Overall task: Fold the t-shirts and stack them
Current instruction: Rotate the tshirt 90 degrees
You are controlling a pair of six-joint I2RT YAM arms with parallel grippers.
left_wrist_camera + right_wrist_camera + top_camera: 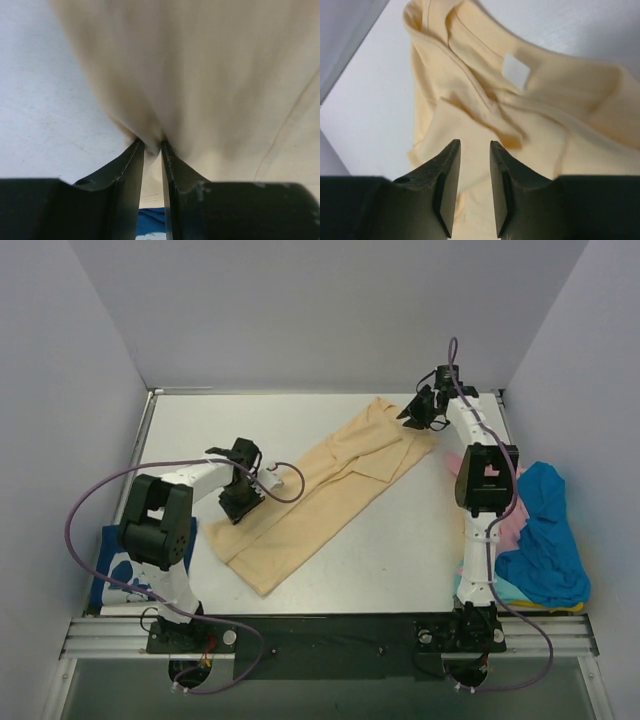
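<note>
A tan t-shirt [320, 495] lies half-folded as a long diagonal strip across the table. My left gripper [240, 498] sits on its left edge and is part open around a fold of the tan cloth [200, 75], seen between the tips of that gripper [151, 145]. My right gripper [415, 410] hovers at the shirt's far right end, by the collar. In the right wrist view this gripper [474, 145] stands open and empty just above the tan shirt [485, 115], whose white neck tag [515, 70] shows.
A bright blue shirt [545, 535] lies heaped over a pink one [508, 510] at the right edge, with teal cloth [470, 590] under them. A navy shirt with white print [115, 575] lies at the near left, beside the left arm's base. Grey walls close in three sides.
</note>
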